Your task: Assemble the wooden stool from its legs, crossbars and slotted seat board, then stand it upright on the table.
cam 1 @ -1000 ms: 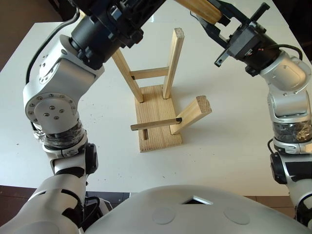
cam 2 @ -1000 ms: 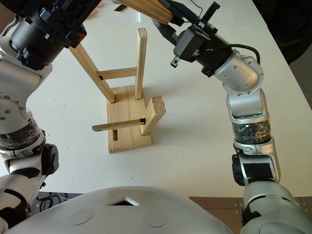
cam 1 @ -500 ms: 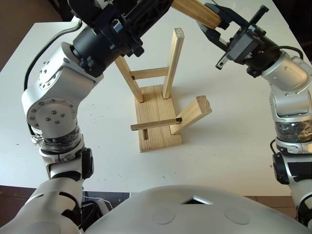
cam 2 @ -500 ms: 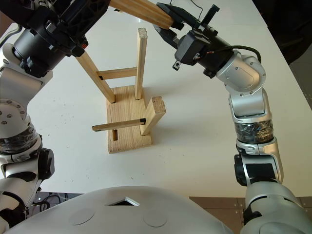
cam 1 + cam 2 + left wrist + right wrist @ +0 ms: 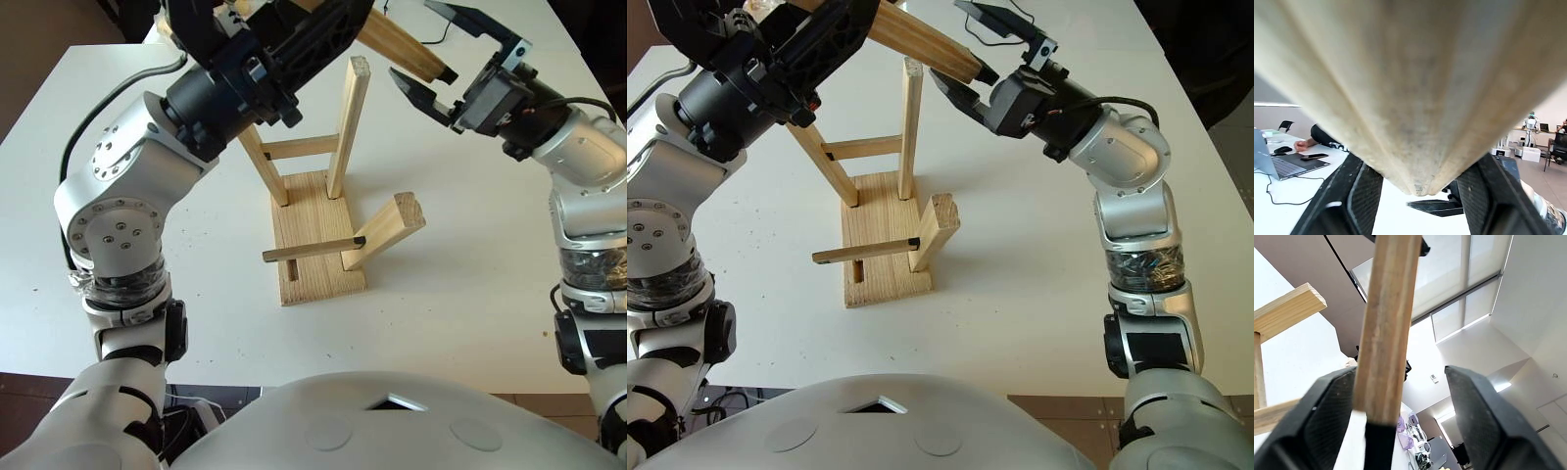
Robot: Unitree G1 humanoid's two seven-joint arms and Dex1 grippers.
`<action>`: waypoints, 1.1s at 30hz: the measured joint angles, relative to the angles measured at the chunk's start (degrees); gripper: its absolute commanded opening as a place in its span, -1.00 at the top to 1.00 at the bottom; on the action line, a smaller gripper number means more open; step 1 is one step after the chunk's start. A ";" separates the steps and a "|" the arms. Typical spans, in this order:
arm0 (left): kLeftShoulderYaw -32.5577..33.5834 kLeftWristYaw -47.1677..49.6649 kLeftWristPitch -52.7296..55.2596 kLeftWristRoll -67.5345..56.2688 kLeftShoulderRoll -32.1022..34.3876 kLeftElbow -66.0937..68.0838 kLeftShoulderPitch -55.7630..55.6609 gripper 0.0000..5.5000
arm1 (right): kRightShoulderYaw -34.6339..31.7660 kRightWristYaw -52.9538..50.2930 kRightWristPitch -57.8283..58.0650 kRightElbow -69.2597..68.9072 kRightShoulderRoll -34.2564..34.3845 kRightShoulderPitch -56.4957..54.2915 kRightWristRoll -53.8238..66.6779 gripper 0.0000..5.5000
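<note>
Seat board (image 5: 315, 279) flat on table (image 5: 470, 284). Upright legs (image 5: 348, 127) at the board's far end (crossbar (image 5: 299, 148) joins them). Leaning leg (image 5: 387, 230) at its near right. Above the board, left pincer (image 5: 1415, 183) clamped on loose leg (image 5: 397, 44). Right pincer (image 5: 446, 54) spread apart, either side of that leg's tip.

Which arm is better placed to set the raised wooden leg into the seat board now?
Probably left. The left gripper is shut on the leg, raised near the seat board; the right gripper is open around the leg's far end and grips nothing.
</note>
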 measured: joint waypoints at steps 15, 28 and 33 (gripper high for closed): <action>21.62 -12.00 6.90 -11.23 21.88 -1.76 6.55 0.25 | -8.39 2.63 3.59 4.96 -5.62 11.98 5.04 -0.15; 31.97 -52.50 1.23 10.53 32.02 1.71 38.43 0.25 | -16.26 3.03 10.89 -3.83 -7.08 23.48 9.19 -0.15; 24.21 -55.58 -8.38 19.25 26.29 -1.81 45.77 0.25 | -12.26 5.70 10.74 -1.19 -7.06 19.84 9.13 -0.15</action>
